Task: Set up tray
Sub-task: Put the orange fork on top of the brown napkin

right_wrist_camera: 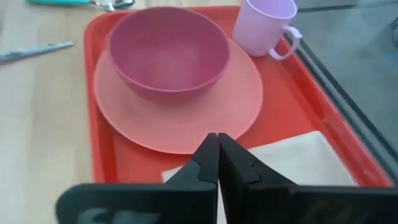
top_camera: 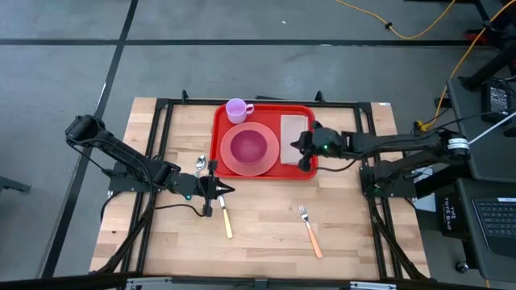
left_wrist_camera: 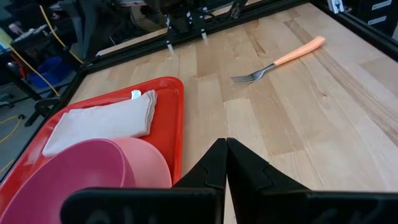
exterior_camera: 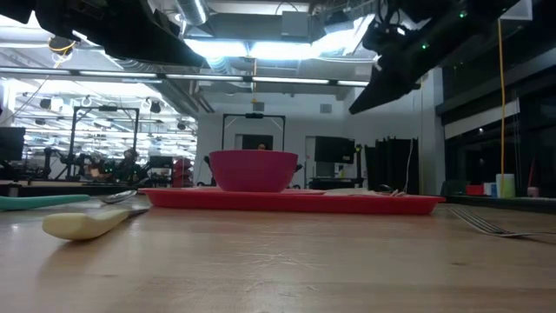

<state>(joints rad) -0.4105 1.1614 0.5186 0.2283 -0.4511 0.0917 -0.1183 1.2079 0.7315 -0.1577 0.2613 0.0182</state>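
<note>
The red tray (top_camera: 219,129) lies toward the table's far edge. On it stand a pink plate (right_wrist_camera: 186,127) with a pink bowl (right_wrist_camera: 168,50), a lilac mug (right_wrist_camera: 267,25) at its far side and a folded beige napkin (left_wrist_camera: 102,121) on its right part. My right gripper (right_wrist_camera: 217,155) is shut and hangs above the napkin (top_camera: 292,129). My left gripper (left_wrist_camera: 225,163) is shut and hangs above the bare wood just near of the tray's left part (top_camera: 228,191), over the knife's (top_camera: 225,216) blade end. Both hang clear in the low view.
A yellow-handled knife (exterior_camera: 87,224) lies on the wood near my left gripper. A teal-handled spoon (top_camera: 199,166) lies left of the tray. An orange-handled fork (top_camera: 311,231) lies toward the near right (left_wrist_camera: 280,62). Black frame rails (top_camera: 161,153) run along the table's sides.
</note>
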